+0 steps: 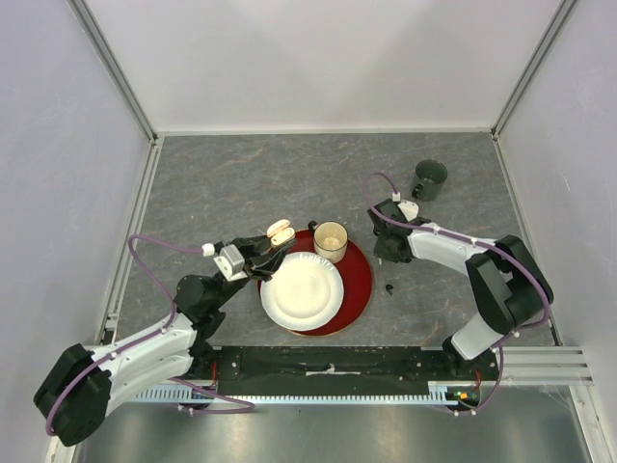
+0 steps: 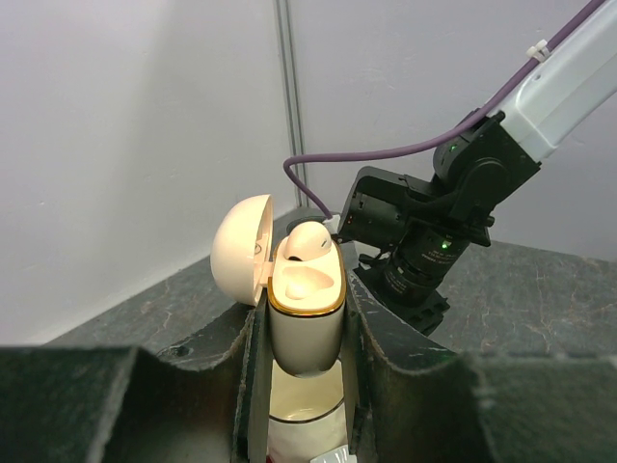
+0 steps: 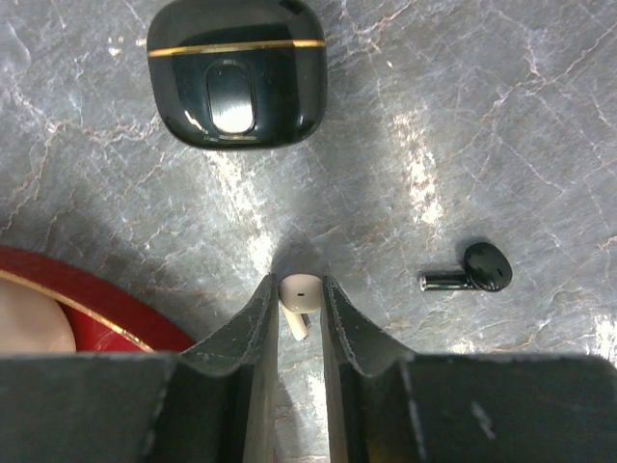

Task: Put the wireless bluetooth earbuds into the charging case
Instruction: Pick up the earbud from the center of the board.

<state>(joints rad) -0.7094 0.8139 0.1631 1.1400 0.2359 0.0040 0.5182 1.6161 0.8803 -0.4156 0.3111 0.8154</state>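
Note:
My left gripper [image 2: 305, 323] is shut on a white charging case [image 2: 306, 338], held upright with its lid [image 2: 241, 249] swung open. One white earbud [image 2: 307, 241] sits in the case's far slot; the near slot is empty. From above, this case [image 1: 281, 231] hovers at the red tray's back-left edge. My right gripper [image 3: 300, 294] is down at the table, shut on a second white earbud [image 3: 301, 286], stem pointing towards the camera. A black earbud [image 3: 476, 271] lies on the table just to its right. A closed black case [image 3: 236, 72] lies ahead.
A red tray [image 1: 362, 280] carries a white paper plate [image 1: 302, 290] and a cream mug [image 1: 331, 240]. A dark mug [image 1: 429, 178] stands at the back right. The black earbud [image 1: 389, 287] lies just off the tray's right rim. Walls enclose the table.

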